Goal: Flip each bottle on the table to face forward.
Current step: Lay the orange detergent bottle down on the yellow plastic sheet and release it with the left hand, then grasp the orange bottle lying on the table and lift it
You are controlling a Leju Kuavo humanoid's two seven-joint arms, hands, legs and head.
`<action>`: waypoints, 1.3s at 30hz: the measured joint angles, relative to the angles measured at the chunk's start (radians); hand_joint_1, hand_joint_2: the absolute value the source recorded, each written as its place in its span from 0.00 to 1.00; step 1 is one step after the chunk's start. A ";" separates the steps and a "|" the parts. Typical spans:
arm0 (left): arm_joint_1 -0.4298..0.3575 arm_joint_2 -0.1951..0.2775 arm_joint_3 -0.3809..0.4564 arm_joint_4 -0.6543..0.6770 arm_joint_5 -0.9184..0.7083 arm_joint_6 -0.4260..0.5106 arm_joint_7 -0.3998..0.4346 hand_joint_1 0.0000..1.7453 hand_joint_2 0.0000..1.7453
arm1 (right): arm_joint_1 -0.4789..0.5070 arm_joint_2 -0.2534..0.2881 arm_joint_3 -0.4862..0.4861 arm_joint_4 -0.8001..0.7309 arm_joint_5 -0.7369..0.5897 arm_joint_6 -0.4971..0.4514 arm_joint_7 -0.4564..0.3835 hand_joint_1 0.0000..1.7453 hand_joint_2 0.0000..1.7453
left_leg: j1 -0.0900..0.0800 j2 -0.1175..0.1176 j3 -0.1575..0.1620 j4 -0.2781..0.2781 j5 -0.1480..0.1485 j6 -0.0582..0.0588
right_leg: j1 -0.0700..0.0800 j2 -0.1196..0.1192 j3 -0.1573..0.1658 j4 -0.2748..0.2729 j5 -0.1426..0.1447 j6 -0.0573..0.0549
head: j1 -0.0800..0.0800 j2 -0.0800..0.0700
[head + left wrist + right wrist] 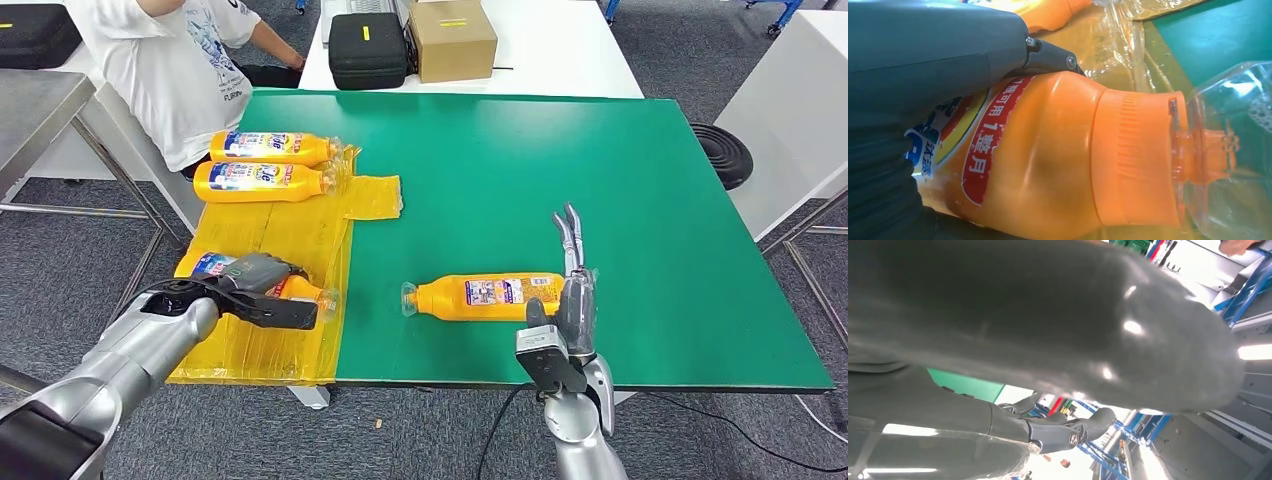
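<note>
Several orange bottles with clear caps lie on their sides. Two bottles [268, 148] [262, 181] rest at the back of the yellow plastic sheet [290, 235], labels up. My left hand [262, 290] grips a third bottle [212, 266] at the sheet's near end. In the left wrist view that bottle [1048, 155] shows its red and blue label, with my left hand [933, 50] over it. A fourth bottle [488, 296] lies on the green table [600, 180], cap to the left. My right hand [573, 295] is raised high above the table, fingers straight and spread, holding nothing; its fingers [1048, 432] appear in the right wrist view.
A person in a white T-shirt [180, 70] sits at the back left corner. Behind the green table a white table carries a black case [367, 48] and a cardboard box [452, 38]. A black round object [722, 152] lies on the floor at the right.
</note>
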 joint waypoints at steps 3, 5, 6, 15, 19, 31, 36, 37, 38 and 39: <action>-0.012 -0.008 -0.003 0.016 0.010 -0.018 -0.011 1.00 1.00 | 0.002 0.000 -0.001 0.000 0.000 -0.003 0.000 0.00 0.00 | 0.000 0.000 0.001 0.000 0.000 0.000 | 0.000 0.000 0.000 0.000 0.000 0.000 | 0.000 0.000; -0.019 -0.013 -0.006 0.027 0.017 -0.031 -0.018 0.99 1.00 | 0.005 0.000 -0.002 0.000 -0.001 -0.006 -0.001 0.00 0.00 | 0.000 0.000 0.001 0.000 0.000 0.000 | 0.000 0.000 0.001 0.000 0.000 0.000 | 0.000 0.000; -0.023 -0.015 -0.009 0.033 0.020 -0.038 -0.022 0.99 1.00 | 0.008 0.000 -0.003 0.000 -0.001 -0.008 -0.001 0.00 0.00 | 0.000 0.000 0.001 0.000 0.000 0.000 | 0.000 0.000 0.001 0.000 0.000 0.000 | 0.000 0.000; -0.039 -0.040 -0.043 0.070 0.034 -0.065 -0.039 0.27 1.00 | 0.032 0.000 -0.006 0.000 0.000 -0.018 -0.006 0.00 0.00 | 0.000 0.000 0.002 0.000 0.000 0.000 | 0.000 0.000 0.002 0.000 0.000 0.000 | 0.000 0.000; -0.040 -0.045 -0.056 0.079 0.042 -0.060 -0.045 0.05 1.00 | 0.042 0.000 -0.007 -0.001 0.001 -0.019 -0.007 0.00 0.00 | 0.000 0.000 0.003 0.000 0.000 0.000 | 0.000 0.000 0.003 0.000 0.000 0.000 | 0.000 0.000; -0.041 -0.061 -0.077 0.091 0.053 -0.060 -0.047 0.04 1.00 | 0.053 0.000 -0.015 -0.011 0.002 -0.019 -0.007 0.00 0.00 | 0.000 0.000 0.004 0.000 0.000 0.000 | 0.000 0.000 0.004 0.000 0.000 0.000 | 0.000 0.000; -0.041 -0.063 -0.077 0.093 0.053 -0.060 -0.047 0.04 1.00 | 0.053 0.000 -0.015 -0.013 0.002 -0.019 -0.007 0.00 0.00 | 0.000 0.000 0.004 0.000 0.000 0.000 | 0.000 0.000 0.004 0.000 0.000 0.000 | 0.000 0.000; -0.041 -0.063 -0.077 0.093 0.053 -0.060 -0.047 0.04 1.00 | 0.053 0.000 -0.015 -0.014 0.002 -0.019 -0.007 0.00 0.00 | 0.000 0.000 0.004 0.000 0.000 0.000 | 0.000 0.000 0.004 0.000 0.000 0.000 | 0.000 0.000; -0.041 -0.063 -0.077 0.093 0.053 -0.060 -0.047 0.04 1.00 | 0.053 0.000 -0.015 -0.014 0.002 -0.019 -0.007 0.00 0.00 | 0.000 0.000 0.004 0.000 0.000 0.000 | 0.000 0.000 0.004 0.000 0.000 0.000 | 0.000 0.000; -0.041 -0.063 -0.077 0.093 0.053 -0.060 -0.047 0.04 1.00 | 0.054 0.000 -0.015 -0.014 0.002 -0.019 -0.007 0.00 0.00 | 0.000 0.000 0.004 0.000 0.000 0.000 | 0.000 0.000 0.004 0.000 0.000 0.000 | 0.000 0.000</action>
